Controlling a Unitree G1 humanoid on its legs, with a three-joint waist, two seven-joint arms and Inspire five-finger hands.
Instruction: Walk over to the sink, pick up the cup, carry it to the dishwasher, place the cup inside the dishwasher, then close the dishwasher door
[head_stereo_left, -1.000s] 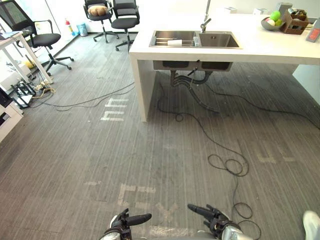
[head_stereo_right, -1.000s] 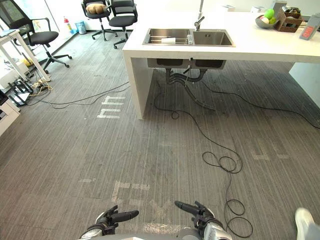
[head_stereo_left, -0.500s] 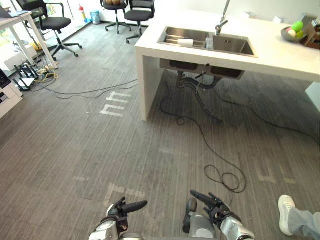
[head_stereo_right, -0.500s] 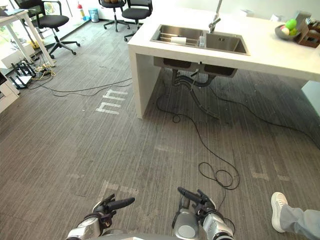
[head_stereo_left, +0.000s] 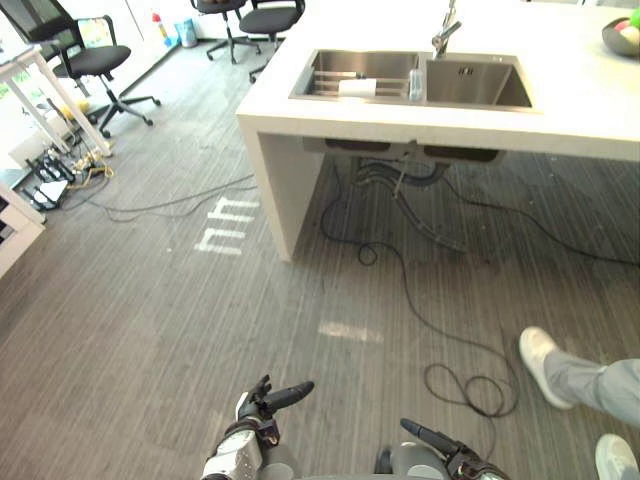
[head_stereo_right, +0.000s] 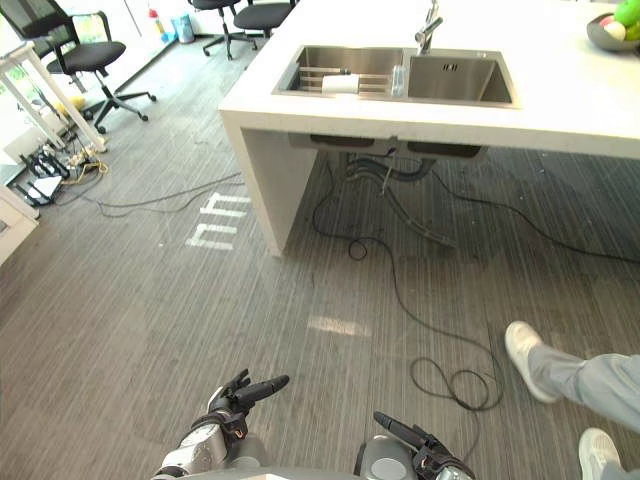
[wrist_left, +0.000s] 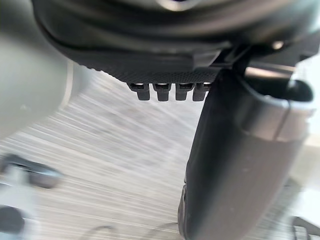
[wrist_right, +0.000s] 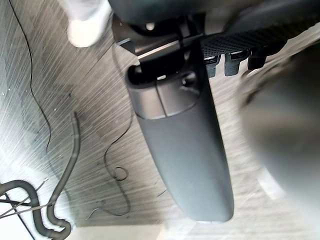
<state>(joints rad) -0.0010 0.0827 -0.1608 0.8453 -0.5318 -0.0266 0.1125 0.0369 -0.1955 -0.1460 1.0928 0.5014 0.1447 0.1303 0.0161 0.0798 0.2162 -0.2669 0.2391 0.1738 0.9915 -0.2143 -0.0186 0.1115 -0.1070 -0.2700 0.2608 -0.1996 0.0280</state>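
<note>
The cup (head_stereo_left: 357, 87) is small and hard to make out: a pale shape lying on its side on the rack in the left basin of the sink (head_stereo_left: 475, 85), with a clear glass (head_stereo_left: 415, 84) upright just beside it. The tap (head_stereo_left: 442, 35) is cut off at the top edge. A person's shoe (head_stereo_left: 538, 352) enters from the right. The left hand (head_stereo_left: 265, 400) and right hand (head_stereo_left: 440, 440) point forward above the floor (head_stereo_left: 150, 330), fingers straight, both empty

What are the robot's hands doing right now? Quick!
Left hand: open, holding nothing.
Right hand: open, holding nothing.
</note>
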